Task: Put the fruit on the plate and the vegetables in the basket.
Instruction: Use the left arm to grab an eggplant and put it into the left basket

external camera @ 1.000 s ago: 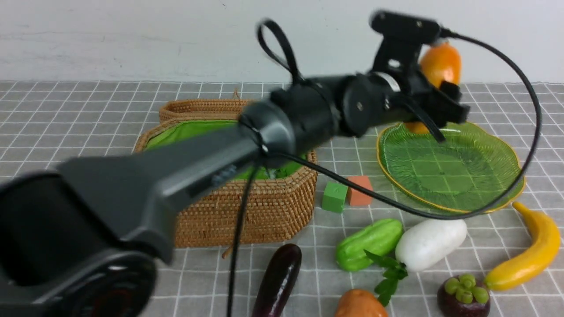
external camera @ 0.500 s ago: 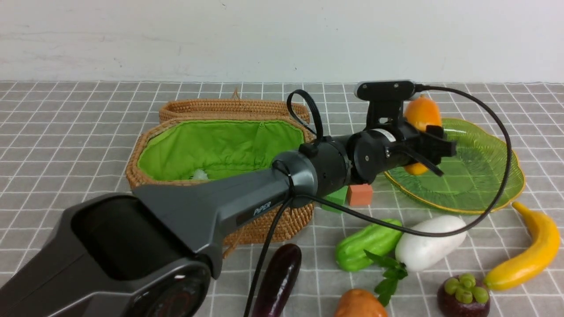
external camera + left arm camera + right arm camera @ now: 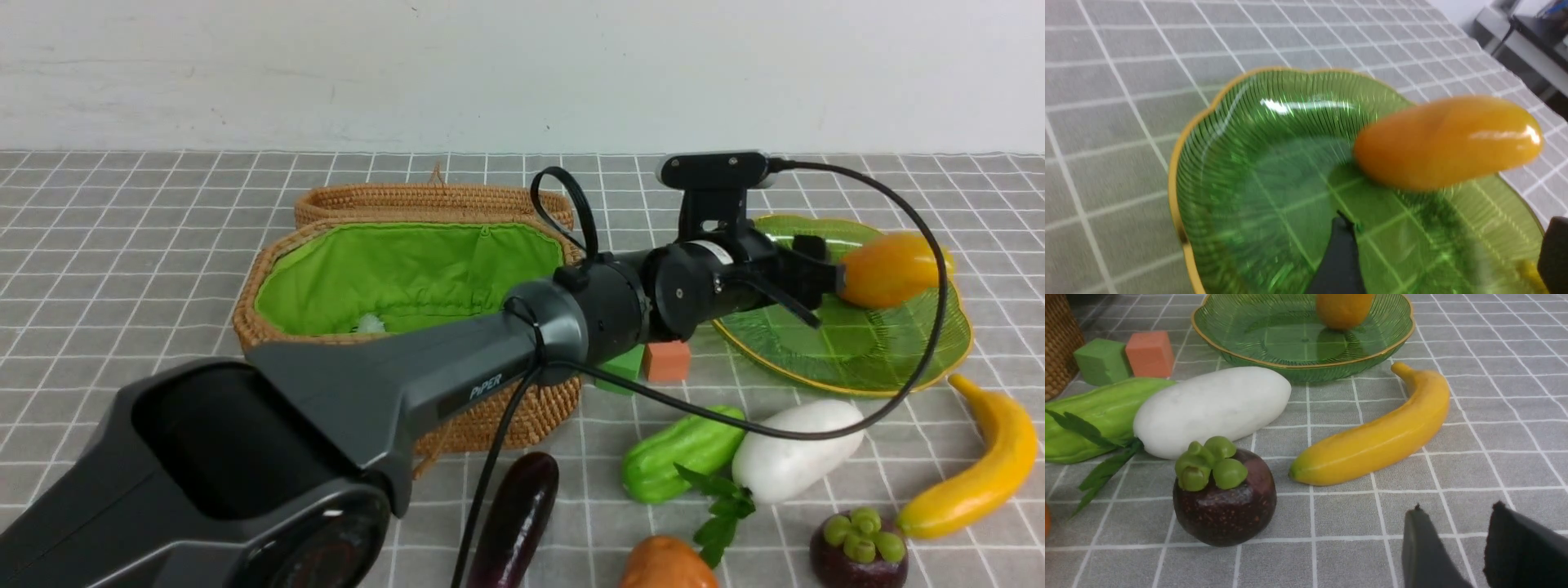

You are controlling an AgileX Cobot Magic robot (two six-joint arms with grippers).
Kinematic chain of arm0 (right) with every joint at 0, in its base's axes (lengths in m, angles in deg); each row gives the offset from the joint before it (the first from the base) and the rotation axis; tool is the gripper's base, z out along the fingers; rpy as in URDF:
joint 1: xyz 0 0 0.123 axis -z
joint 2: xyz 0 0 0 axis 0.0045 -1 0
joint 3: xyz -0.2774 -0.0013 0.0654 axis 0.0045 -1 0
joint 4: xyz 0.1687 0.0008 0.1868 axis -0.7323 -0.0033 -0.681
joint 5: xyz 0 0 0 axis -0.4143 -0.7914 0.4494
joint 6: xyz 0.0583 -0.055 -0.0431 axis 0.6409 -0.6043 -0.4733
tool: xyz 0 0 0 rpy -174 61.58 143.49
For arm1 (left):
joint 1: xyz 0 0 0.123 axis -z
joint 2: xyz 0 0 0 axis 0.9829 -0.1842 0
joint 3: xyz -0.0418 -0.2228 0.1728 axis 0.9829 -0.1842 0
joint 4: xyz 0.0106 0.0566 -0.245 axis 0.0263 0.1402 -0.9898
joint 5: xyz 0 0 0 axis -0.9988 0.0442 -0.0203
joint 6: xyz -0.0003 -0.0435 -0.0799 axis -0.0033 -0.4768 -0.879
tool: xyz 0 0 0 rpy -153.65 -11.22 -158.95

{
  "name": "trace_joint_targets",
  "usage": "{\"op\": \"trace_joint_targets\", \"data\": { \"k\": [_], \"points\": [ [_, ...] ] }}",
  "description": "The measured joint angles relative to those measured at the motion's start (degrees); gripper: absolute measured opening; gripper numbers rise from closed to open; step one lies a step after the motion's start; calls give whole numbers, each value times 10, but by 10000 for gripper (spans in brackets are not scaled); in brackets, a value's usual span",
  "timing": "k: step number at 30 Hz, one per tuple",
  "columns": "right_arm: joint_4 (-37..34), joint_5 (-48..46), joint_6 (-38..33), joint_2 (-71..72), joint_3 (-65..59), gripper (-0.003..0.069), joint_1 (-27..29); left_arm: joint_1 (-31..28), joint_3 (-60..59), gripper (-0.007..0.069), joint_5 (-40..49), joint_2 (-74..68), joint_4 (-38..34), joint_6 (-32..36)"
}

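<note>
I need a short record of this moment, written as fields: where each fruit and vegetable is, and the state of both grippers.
mango: lying on the plate, not held
banana, mangosteen: on the cloth, outside the plate
eggplant, gourd, radish, potato-like lump: on the cloth, outside the basket
basket: lid open
left gripper: open, empty, over the plate
right gripper: open, empty, over the cloth

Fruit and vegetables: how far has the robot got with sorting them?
Done: the mango lies on the plate. In hand: nothing; the left gripper stands open over the plate. To do: banana and mangosteen for the plate; eggplant, gourd, radish and orange-brown lump for the basket.
</note>
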Motion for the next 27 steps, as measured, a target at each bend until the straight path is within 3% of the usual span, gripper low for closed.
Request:
{"op": "trace_joint_targets", "data": {
  "k": [4,7,8,12,17,21,27],
  "points": [
    [0,0,0,0,0,242,0,-1,0,561,87,14,21,2],
    [0,0,0,0,0,242,0,-1,0,559,224,51,93,2],
    [0,0,0,0,0,242,0,-1,0,559,232,55,99,2],
    [0,0,0,0,0,242,0,-3,0,556,427,147,224,2],
    [0,0,0,0,0,242,0,-8,-29,556,600,265,305,-2],
    [0,0,0,0,0,242,0,-10,-120,556,636,330,347,-38],
    [0,0,0,0,0,242,0,-10,-266,556,636,333,389,-168]
  ]
}}
